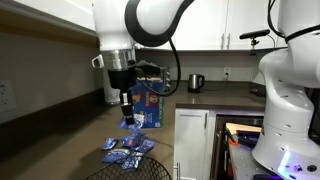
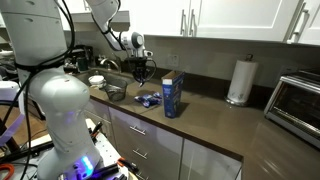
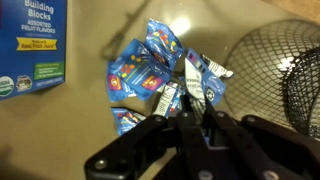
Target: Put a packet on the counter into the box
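Observation:
A pile of small blue packets (image 1: 128, 152) lies on the dark counter (image 1: 60, 150), in front of the tall blue box (image 1: 150, 103). My gripper (image 1: 127, 112) hangs above the pile, shut on one blue packet (image 1: 130, 123) that dangles from the fingertips. In the wrist view my gripper (image 3: 192, 100) has its fingers pinched on the edge of the packet (image 3: 196, 78), with the rest of the pile (image 3: 140, 70) below and the box (image 3: 30, 45) at the upper left. In an exterior view my gripper (image 2: 143, 72) is above the pile (image 2: 150, 100), and the box (image 2: 173, 96) stands just beyond.
A black wire basket (image 3: 270, 70) sits right beside the pile. A white bowl (image 2: 115, 92), a paper-towel roll (image 2: 239, 82) and a toaster oven (image 2: 300, 100) stand along the counter. A kettle (image 1: 196, 83) stands at the back.

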